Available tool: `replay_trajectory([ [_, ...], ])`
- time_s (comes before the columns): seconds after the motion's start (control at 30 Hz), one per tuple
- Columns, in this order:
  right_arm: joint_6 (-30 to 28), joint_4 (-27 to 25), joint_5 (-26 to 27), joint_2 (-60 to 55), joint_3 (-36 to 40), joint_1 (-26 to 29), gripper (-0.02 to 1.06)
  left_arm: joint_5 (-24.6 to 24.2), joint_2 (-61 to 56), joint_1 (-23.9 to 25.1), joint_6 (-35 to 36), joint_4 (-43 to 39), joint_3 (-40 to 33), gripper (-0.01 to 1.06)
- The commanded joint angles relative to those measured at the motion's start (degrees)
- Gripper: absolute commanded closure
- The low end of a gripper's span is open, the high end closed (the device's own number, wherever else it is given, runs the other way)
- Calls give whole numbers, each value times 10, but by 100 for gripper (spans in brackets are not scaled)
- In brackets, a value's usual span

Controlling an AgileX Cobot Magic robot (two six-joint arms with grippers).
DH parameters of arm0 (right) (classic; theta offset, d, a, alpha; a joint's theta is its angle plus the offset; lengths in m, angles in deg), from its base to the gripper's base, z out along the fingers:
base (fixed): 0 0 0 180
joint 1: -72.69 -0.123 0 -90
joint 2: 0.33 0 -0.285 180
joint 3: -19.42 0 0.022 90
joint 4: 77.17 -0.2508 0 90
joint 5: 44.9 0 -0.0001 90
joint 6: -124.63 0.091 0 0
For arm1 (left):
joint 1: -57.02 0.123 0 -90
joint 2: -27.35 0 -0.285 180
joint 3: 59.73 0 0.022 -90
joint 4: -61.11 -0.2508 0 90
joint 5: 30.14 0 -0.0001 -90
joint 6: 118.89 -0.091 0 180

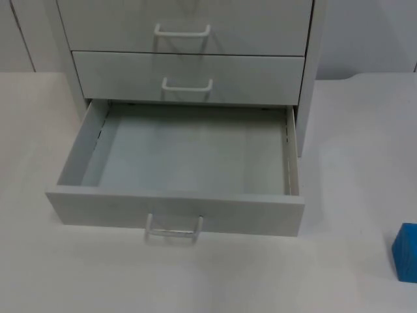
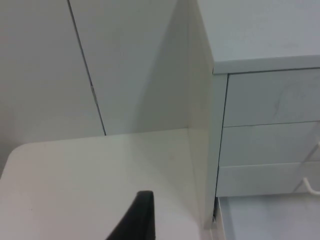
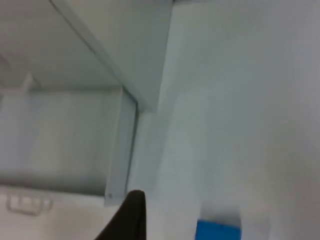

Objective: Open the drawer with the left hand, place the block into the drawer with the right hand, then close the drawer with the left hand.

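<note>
The bottom drawer (image 1: pixel 176 163) of the white cabinet (image 1: pixel 189 72) stands pulled out over the tabletop (image 1: pixel 78 274), its handle (image 1: pixel 173 229) facing the front edge. Nothing lies inside it. The blue block (image 1: pixel 406 252) sits on the tabletop at the right edge, well apart from the drawer; it also shows in the right wrist view (image 3: pixel 217 231). The left gripper (image 2: pixel 137 220) hangs beside the cabinet's left side, the right gripper (image 3: pixel 127 217) out of the top camera's view. Whether either gripper's jaws are spread or pressed together cannot be told.
</note>
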Motion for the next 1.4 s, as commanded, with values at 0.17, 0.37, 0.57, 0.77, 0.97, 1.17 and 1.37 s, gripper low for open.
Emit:
replay_trajectory([
  [0.17, 53, 78, 35, -125, -3, -107, 0, -5, -3, 1, 4, -5, 3, 0],
  [0.37, 387, 333, 119, -202, 0, -263, 0, -40, -3, 1, 4, -5, 3, 0],
  [0.57, 592, 475, 147, -272, 35, -323, 0, -39, -3, 1, 4, -6, 3, 0],
  [0.77, 632, 479, 220, -276, 103, -324, 0, -40, -3, 1, 2, -6, 3, 0],
  [0.97, 707, 515, 251, -277, 157, -323, 0, -40, -3, 1, 2, -10, 3, 0],
  [1.17, 783, 564, 248, -325, 159, -323, 0, -39, -3, 1, 2, -11, 3, 0],
  [1.37, 826, 575, 295, -391, 159, -323, 0, -39, -3, 1, 2, -11, 3, 0],
])
